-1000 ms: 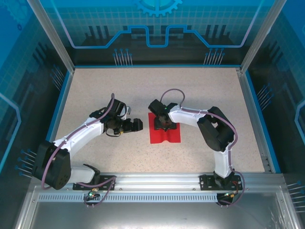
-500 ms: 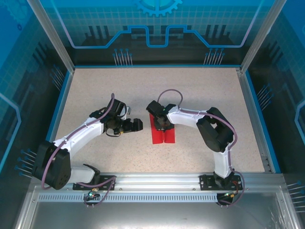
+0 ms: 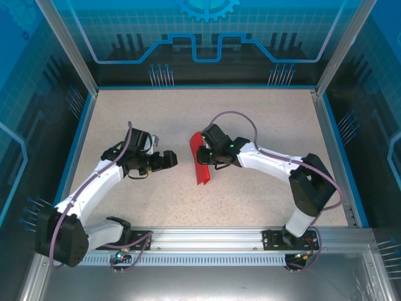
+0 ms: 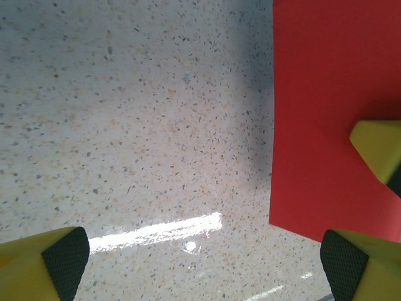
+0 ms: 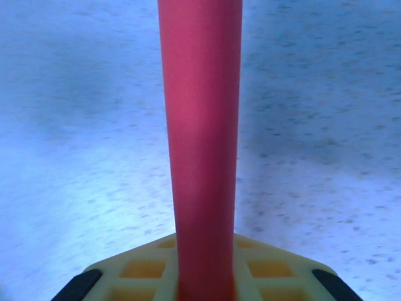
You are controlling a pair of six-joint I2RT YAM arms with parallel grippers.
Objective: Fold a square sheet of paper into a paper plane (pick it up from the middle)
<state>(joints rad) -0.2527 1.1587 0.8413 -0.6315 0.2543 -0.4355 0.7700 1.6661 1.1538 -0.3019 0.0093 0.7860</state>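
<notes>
The square sheet of paper (image 3: 201, 170) is bright red and hangs pinched at its middle, bent into a narrow doubled strip above the table. My right gripper (image 3: 204, 153) is shut on it from the right. In the right wrist view the doubled sheet (image 5: 200, 125) runs straight up out of the yellow jaws of my right gripper (image 5: 203, 285). My left gripper (image 3: 170, 160) stands open a short way left of the sheet, pointing at it, with nothing in it. From the left wrist the sheet (image 4: 332, 113) shows as a flat red face at the upper right, beyond my open left gripper (image 4: 200, 263).
The speckled beige table (image 3: 250, 119) is bordered by a blue rim and transparent blue walls on three sides. An aluminium rail (image 3: 207, 235) with both arm bases runs along the near edge. The right arm (image 3: 276, 164) stretches across the middle right.
The right gripper closed on the flat sheet's middle and lifted it, so it folded into a narrow strip and shifted left. The left arm drew back to the left.
</notes>
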